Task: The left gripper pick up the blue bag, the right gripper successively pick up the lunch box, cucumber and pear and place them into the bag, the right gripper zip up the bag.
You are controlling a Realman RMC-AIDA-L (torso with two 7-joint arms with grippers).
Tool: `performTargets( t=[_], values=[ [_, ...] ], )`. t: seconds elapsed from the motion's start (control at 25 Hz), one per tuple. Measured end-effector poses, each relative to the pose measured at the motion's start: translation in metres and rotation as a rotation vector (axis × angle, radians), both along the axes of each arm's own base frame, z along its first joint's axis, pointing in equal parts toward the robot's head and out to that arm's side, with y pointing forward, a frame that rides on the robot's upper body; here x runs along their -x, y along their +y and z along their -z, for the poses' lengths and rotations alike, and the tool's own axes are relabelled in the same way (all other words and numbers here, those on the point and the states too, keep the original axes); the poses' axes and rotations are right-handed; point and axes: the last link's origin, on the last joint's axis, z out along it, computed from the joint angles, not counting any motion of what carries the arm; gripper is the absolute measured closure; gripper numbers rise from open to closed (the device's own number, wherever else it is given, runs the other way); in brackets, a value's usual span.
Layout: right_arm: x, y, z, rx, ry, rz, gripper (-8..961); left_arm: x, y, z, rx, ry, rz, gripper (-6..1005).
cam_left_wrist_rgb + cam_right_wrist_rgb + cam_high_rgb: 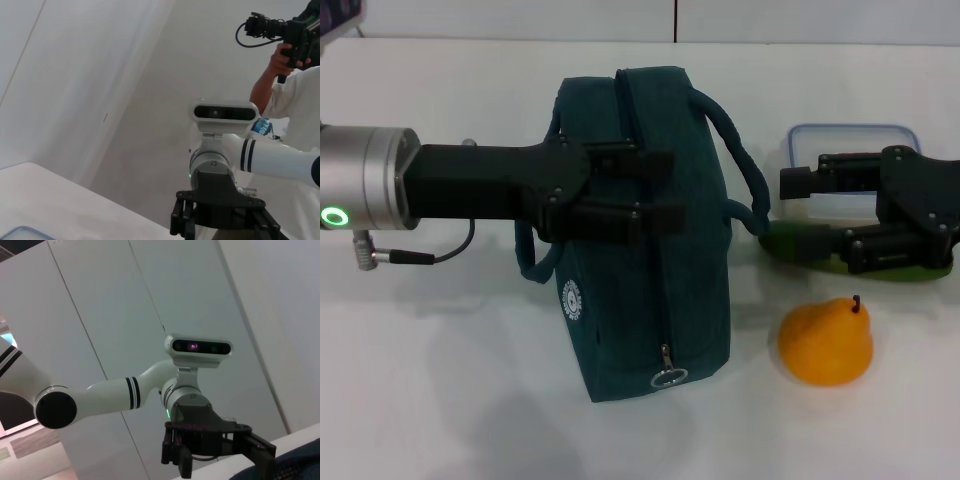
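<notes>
The blue bag [645,260] stands zipped shut in the middle of the white table, its silver ring pull [669,377] at the near end. My left gripper [655,188] hovers over the bag's top, open, both fingers across the zipper seam. To the right, my right gripper [798,212] is open, pointing toward the bag's handle [740,160]. It hangs above the lunch box [850,135] and the cucumber [795,252], which is mostly hidden under it. The pear [825,343] lies nearer, beside the bag. A bag edge [295,465] shows in the right wrist view.
A black cable [430,255] loops from the left wrist to the gripper. A person holding a camera [292,75] stands behind the robot. A corner of the lunch box [20,232] shows in the left wrist view.
</notes>
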Motion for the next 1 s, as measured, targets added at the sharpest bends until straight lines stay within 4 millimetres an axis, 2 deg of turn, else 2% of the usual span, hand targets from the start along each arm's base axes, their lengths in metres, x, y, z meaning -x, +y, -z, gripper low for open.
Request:
performTargets(
  t=[0.68, 0.76, 0.92, 1.0],
  values=[
    [-0.001, 0.000, 0.001, -0.003, 0.000, 0.009, 218, 0.000, -0.001, -0.002, -0.014, -0.017, 0.012, 138],
    [-0.003, -0.001, 0.000, -0.004, 0.000, 0.015, 218, -0.006, 0.000, -0.012, -0.041, -0.058, 0.026, 138],
    [-0.012, -0.006, -0.001, -0.005, 0.002, 0.039, 218, -0.016, -0.006, -0.054, -0.159, -0.169, 0.058, 139],
    [-0.018, -0.009, -0.003, -0.011, 0.004, 0.057, 218, -0.017, -0.006, -0.071, -0.200, -0.162, 0.018, 139]
  ],
)
